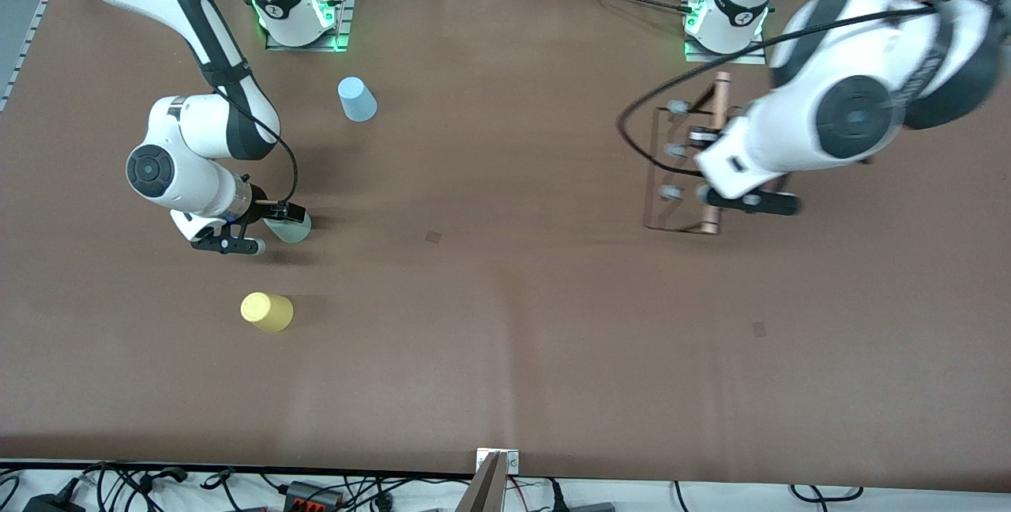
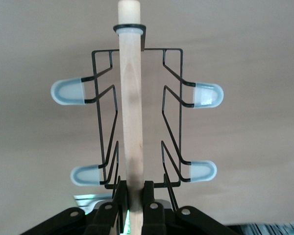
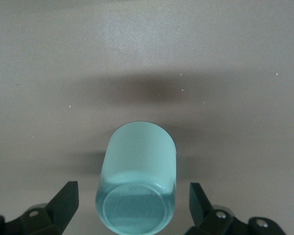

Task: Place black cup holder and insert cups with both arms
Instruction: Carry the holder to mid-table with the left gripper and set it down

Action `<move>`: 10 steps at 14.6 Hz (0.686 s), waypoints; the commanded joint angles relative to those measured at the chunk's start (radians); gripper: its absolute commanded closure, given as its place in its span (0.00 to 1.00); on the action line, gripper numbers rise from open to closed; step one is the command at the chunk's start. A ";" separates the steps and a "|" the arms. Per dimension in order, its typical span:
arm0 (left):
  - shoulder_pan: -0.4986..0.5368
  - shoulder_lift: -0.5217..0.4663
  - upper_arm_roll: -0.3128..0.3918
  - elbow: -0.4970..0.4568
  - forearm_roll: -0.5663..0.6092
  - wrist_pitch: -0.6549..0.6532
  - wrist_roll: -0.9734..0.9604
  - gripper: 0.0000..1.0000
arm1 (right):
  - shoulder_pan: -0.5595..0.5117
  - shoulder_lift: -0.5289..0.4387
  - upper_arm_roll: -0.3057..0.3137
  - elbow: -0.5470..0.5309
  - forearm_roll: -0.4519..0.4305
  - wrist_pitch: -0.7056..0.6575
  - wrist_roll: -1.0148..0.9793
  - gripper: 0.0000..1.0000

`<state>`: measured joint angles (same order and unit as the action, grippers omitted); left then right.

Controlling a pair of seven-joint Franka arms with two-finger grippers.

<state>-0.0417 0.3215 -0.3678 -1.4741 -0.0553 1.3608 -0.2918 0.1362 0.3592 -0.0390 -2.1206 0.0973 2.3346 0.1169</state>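
Two grippers are at work. The right gripper (image 3: 132, 208) hangs with fingers spread wide, the mint cup (image 3: 137, 188) upside down between them, untouched. In the front view the yellow cup (image 1: 267, 311) lies at six o'clock from it, the blue cup (image 1: 357, 99) at one o'clock. The left gripper (image 2: 131, 200) is clamped on the wooden handle (image 2: 131, 112) of the black cup holder (image 1: 681, 172), handle running twelve to six, at the left arm's end of the bench (image 1: 505, 322).

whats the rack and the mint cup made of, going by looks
Black cup holder: thin bent black wire, likely coated metal; its handle shows pale wood grain; prong tips look like translucent soft plastic caps. Mint green cup: smooth, slightly see-through, probably plastic.
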 commanded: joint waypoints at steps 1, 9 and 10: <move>-0.042 0.050 0.006 0.055 -0.070 0.016 -0.018 0.99 | -0.001 0.001 0.005 -0.012 0.015 0.012 0.009 0.00; -0.246 0.140 0.006 0.054 -0.113 0.285 -0.289 0.99 | -0.004 0.015 0.004 -0.006 0.015 0.016 0.009 0.06; -0.260 0.146 0.006 0.052 -0.112 0.331 -0.305 0.99 | -0.004 0.015 0.004 -0.004 0.015 0.016 0.009 0.10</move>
<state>-0.2721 0.4466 -0.3681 -1.4652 -0.1487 1.6436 -0.5570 0.1357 0.3757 -0.0392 -2.1209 0.0975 2.3367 0.1184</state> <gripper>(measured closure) 0.841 0.035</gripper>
